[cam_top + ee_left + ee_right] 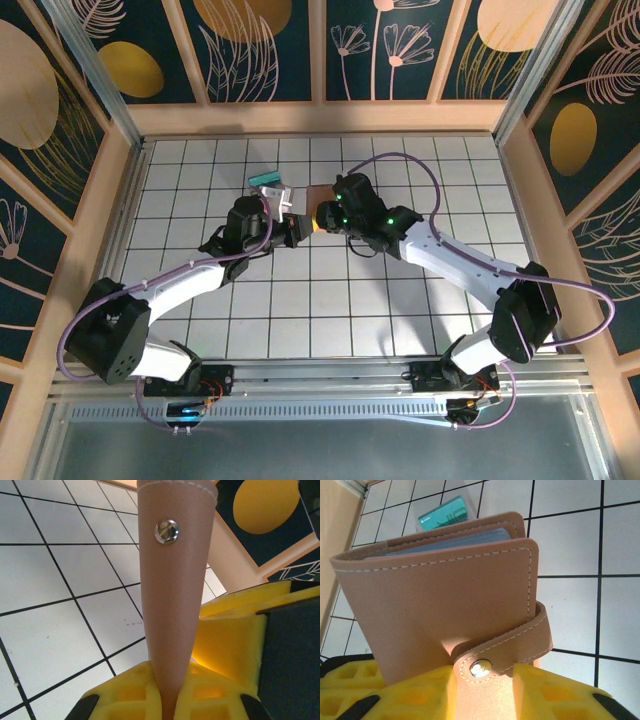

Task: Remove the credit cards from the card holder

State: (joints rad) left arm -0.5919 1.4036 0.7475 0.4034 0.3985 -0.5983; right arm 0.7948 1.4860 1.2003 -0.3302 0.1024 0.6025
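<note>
While the card holder (445, 600) sits between the two grippers, its tan cover is folded over greyish-blue pockets and a snap tab (520, 640) wraps round its edge. Its lower edge and the tab lie between the yellow pads (555, 695) of the right gripper (480, 695); whether those jaws press the leather, I cannot tell. The left gripper (170, 705) has its jaws pinched tight on a tan flap of the holder, which rises straight out from between them and bears a metal snap (166, 531). Beyond the right jaws, past the holder, a teal card (442, 515) lies flat on the white tiled table (570, 545).
</note>
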